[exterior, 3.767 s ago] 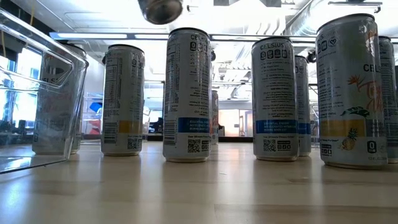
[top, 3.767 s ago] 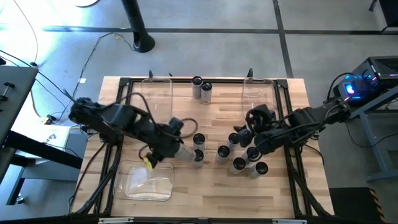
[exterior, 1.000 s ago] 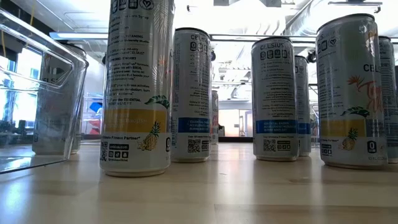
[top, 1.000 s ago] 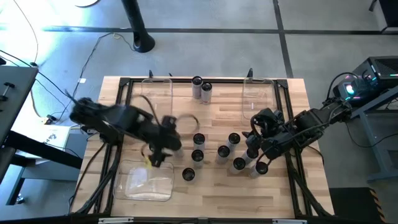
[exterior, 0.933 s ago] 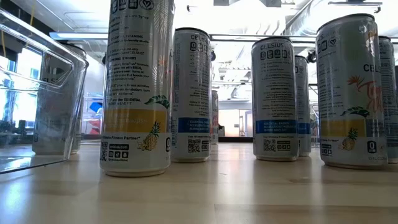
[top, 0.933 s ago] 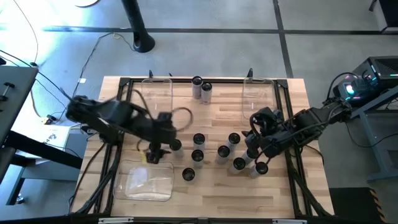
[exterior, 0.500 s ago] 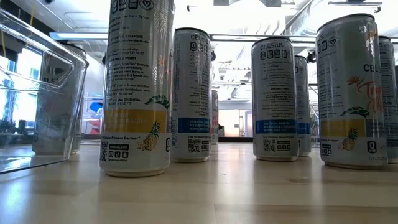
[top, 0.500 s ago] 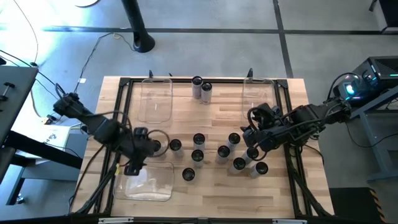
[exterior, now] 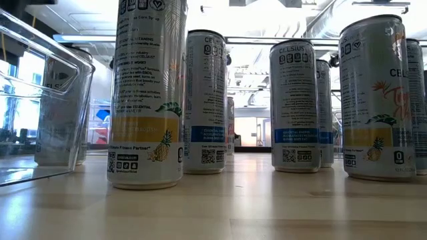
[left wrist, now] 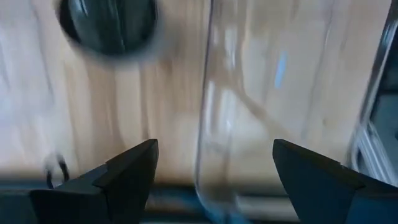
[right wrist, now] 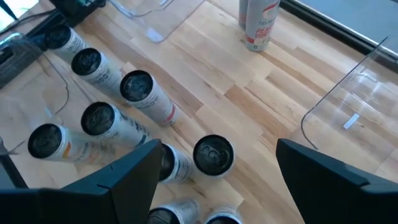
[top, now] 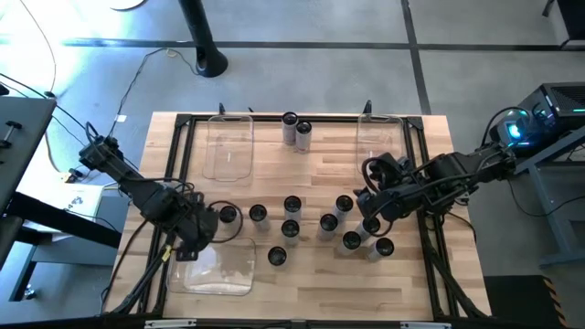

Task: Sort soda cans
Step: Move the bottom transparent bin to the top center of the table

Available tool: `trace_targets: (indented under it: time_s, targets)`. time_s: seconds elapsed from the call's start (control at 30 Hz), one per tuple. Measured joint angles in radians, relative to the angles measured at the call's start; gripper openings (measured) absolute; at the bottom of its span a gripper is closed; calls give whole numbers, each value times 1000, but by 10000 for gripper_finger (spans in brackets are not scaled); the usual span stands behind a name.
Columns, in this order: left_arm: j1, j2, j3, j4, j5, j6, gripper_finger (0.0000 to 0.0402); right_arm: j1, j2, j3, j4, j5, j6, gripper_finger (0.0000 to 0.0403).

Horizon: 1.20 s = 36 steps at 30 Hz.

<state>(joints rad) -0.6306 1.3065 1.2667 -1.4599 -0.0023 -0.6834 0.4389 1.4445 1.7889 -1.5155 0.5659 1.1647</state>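
Note:
Several soda cans stand upright on the wooden table: a cluster mid-table (top: 291, 228), one apart from it nearer the front edge (top: 277, 257), and two at the far edge (top: 290, 121). The low view shows them as tall printed cans (exterior: 147, 93). My left gripper (top: 194, 239) points down, open, over the far edge of the near-left clear bin (top: 224, 274). Its wrist view shows its open fingers (left wrist: 214, 155), the bin's wall (left wrist: 205, 124) and one can top (left wrist: 109, 25). My right gripper (top: 368, 199) hangs open above the right-hand cans (right wrist: 213, 154).
Two more clear bins lie at the far edge, one left (top: 228, 146) and one right (top: 379, 137). A black frame (top: 183, 119) runs round the table. Cables trail from both arms. Bare wood lies along the front edge, right of the near-left bin.
My left gripper has swung from beside the middle cans toward the table's left and near edges and has come down, rolling as it went, to the near-left bin's far edge. It has opened and let go of a can. That can now stands nearer the front edge; the other cans have not moved.

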Motion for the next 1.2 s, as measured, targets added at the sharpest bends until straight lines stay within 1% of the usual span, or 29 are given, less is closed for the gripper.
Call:
trace_targets:
  time_s: [0.03,0.1,0.2,0.37,0.5,0.57,0.63,0.73,0.8,0.9,1.0,1.1,1.17,1.2]
  targets:
    - [2,-1,0,-29,36,-16,310,0,0,0,2,-3,-12,311]
    - [2,-4,-7,-48,68,-52,310,0,0,0,7,-2,-28,311]
    - [-8,-4,-56,10,86,-82,310,-2,0,0,22,-2,-62,311]
    - [-61,-4,-136,78,65,-45,310,-2,0,0,25,-13,-73,311]
    - [-115,-4,-172,83,-2,-23,310,-2,0,0,24,-16,-77,311]
    - [-125,-3,-185,21,-30,-77,310,-2,0,0,24,-16,-91,311]
    - [-119,-10,-187,-13,-20,-151,310,-2,0,0,24,-16,-99,311]
    - [-107,-29,-182,71,38,-228,310,-2,0,0,24,-15,-114,311]
    - [-107,-42,-183,174,43,-231,310,-3,0,0,24,-14,-125,311]
    - [-120,-43,-183,410,7,-124,310,-3,0,0,25,-14,-134,311]
    - [-124,-20,-180,561,-58,30,310,-3,0,0,25,-13,-129,311]
    - [-112,26,-160,547,-130,177,310,-3,1,0,27,-18,-119,311]
    - [-95,58,-139,534,-141,240,310,-3,1,0,28,-19,-106,311]
    - [-87,73,-126,520,-131,243,310,-3,1,0,28,-19,-98,311]
